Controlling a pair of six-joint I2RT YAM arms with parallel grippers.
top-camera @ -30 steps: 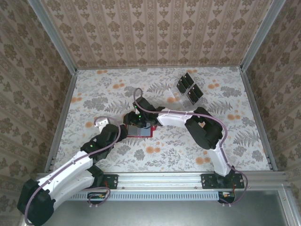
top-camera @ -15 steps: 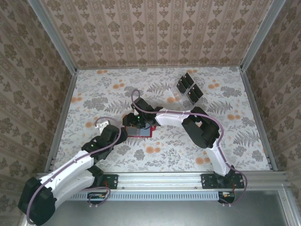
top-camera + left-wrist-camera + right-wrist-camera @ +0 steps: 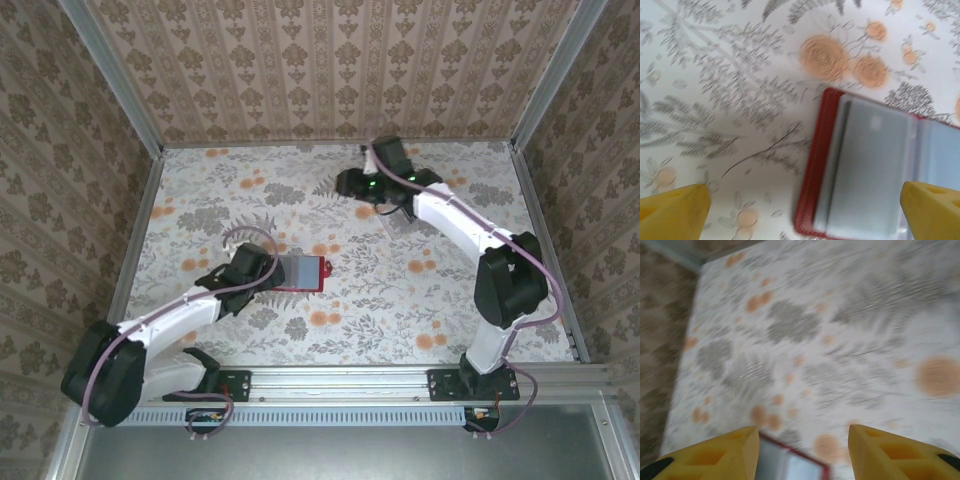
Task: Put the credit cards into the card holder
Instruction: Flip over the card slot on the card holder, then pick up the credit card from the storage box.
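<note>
A floral-patterned table [image 3: 330, 320] is being viewed from above. It is being enclosed by wallpapered walls [image 3: 330, 70], with a metal rail [image 3: 350, 380] at the near edge, where two white-and-black arms are being carried on their bases.

The card holder [image 3: 300, 272] is being shown lying open and flat, a little left of the table's middle, its red cover framing a grey inside. The left arm is being stretched up from the near left corner, and the left gripper [image 3: 272, 270] is being held over the holder's left edge.

In the left wrist view, the left gripper [image 3: 802, 212] is being held spread to its widest. Its two yellow fingertips [image 3: 675, 210] are being seen at the bottom corners, well apart, with nothing being gripped between them. Beneath it the card holder [image 3: 865, 165] is being seen blurred: a red border, clear sleeves, and a grey card-shaped panel in the sleeve nearest the left edge. Whether that panel is a card cannot be told.

The right arm is being reached across the far right part of the table, well apart from the holder, with the right gripper [image 3: 347, 183] being pointed leftward.

In the right wrist view, the right gripper [image 3: 802, 455] is being held partly open. Its yellow fingers [image 3: 890, 452] are being parted, with flowered table showing through the gap, and nothing is being grasped. A red corner of the card holder [image 3: 790, 465] is being glimpsed low between the fingers, blurred.
</note>
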